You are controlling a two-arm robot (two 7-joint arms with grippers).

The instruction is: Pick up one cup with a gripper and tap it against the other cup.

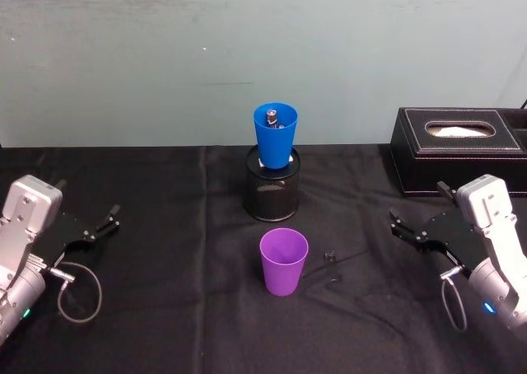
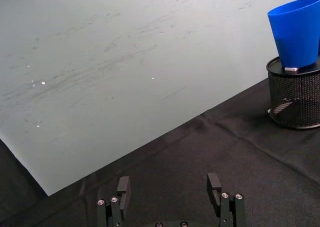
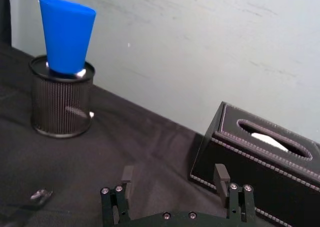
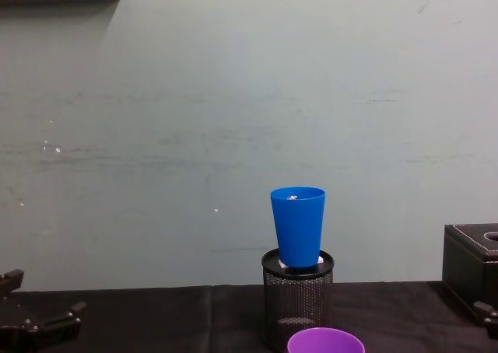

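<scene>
The purple cup [image 1: 283, 261] stands upright on the black cloth at the middle of the table, its rim also in the chest view [image 4: 325, 342]. Behind it the blue cup [image 1: 275, 135] [image 4: 297, 225] [image 2: 295, 32] [image 3: 66, 34] sits upright on the flat top of a black wire-mesh pen holder [image 1: 272, 191] [image 4: 296, 302]. My left gripper [image 1: 87, 198] [image 2: 169, 187] rests open at the table's left side, far from both cups. On the right side my right gripper [image 1: 418, 203] [image 3: 174, 176] is open too, with nothing between its fingers.
A black tissue box [image 1: 461, 147] [image 3: 260, 162] stands at the back right, just beyond the right gripper. A small dark clip-like object [image 1: 331, 257] lies right of the purple cup. A pale wall closes off the back of the table.
</scene>
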